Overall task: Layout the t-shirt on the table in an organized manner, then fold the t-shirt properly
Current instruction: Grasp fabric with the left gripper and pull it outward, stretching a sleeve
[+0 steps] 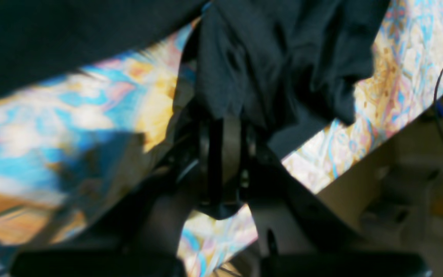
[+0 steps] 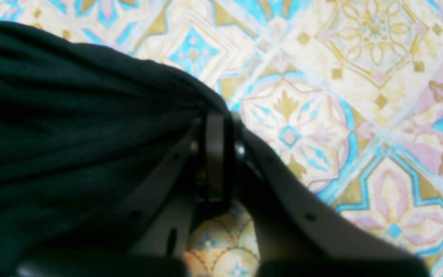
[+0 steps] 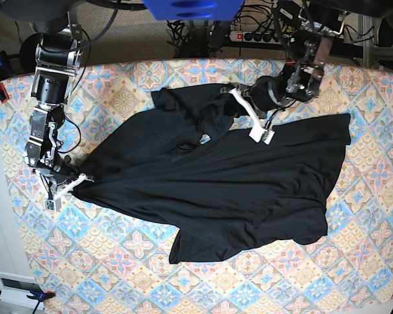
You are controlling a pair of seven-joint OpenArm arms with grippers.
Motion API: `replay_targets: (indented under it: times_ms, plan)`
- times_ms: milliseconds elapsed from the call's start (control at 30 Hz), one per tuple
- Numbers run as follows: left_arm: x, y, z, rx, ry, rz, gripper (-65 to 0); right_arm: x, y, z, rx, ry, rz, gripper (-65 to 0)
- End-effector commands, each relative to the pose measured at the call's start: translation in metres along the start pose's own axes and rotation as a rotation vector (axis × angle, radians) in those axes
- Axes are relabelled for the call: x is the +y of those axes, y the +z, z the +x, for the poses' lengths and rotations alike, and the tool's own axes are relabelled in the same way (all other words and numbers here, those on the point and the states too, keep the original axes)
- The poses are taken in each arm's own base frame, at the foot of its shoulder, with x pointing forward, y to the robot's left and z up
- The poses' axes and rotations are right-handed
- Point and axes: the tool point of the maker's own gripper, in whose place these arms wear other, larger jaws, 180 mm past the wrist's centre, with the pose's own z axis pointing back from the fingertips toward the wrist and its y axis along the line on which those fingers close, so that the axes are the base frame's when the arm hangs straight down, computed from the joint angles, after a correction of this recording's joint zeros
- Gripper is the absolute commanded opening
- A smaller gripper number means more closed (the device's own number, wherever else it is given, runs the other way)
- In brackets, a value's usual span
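Still in the laying-out step, by the look of it; no fold begun. Black t-shirt (image 3: 236, 183) spread across the middle of the desk (image 3: 137, 245), rumpled, far from flat: broad body toward 3 and 5 o'clock, a bunched knot of sleeve and collar near 12 o'clock, one long corner drawn out to a point toward 9 o'clock.

Right fingers (image 3: 75, 181) at that 9 o'clock point, pressed together on the t-shirt's corner, cloth gathered into tight pleats running to the pinch in the right wrist view (image 2: 215, 115). Left fingers (image 3: 213, 134) near 12 o'clock, at the bunched upper part, closed on a wad of the t-shirt; in the left wrist view (image 1: 225, 115) dark folds hanging straight out of the pinch, lifted off the desk.

Next move, as a judgement: draw the two held points apart and away from the heap, so the knot at 12 o'clock opens and the sleeves come free, then lay it down smooth. Risk of dragging the whole garment rather than spreading it.

Soft, thin, matte knit, no print, draping in deep creases. Desk covered in a smooth cloth of diamond tiles, blue, pink and cream, with flower patterns.
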Motion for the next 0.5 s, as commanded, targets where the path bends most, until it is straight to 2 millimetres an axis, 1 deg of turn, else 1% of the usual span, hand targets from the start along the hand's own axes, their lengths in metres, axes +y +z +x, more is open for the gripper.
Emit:
replay_targets:
  times_ms: [0, 67, 133, 333, 467]
  plan:
    - [0.002, 0.013, 0.007, -0.039, -0.011, 0.011, -65.0, -0.008, 0.007, 0.028, -0.07, 0.011, -0.014, -65.0]
    - [0.01, 0.029, 0.008, -0.061, -0.011, 0.042, -65.0, -0.008, 0.007, 0.028, -0.07, 0.011, -0.014, -65.0]
    - [0.023, 0.046, 0.012, -0.089, -0.012, 0.087, -65.0, -0.008, 0.007, 0.027, -0.068, 0.013, -0.014, -65.0]
    - [0.074, 0.096, 0.008, -0.127, 0.1, 0.203, -65.0, -0.008, 0.006, 0.027, -0.067, 0.014, -0.013, -65.0]
    - [0.101, 0.131, 0.01, -0.174, 0.172, 0.265, -65.0, -0.008, 0.007, 0.025, -0.064, 0.015, -0.015, -65.0]
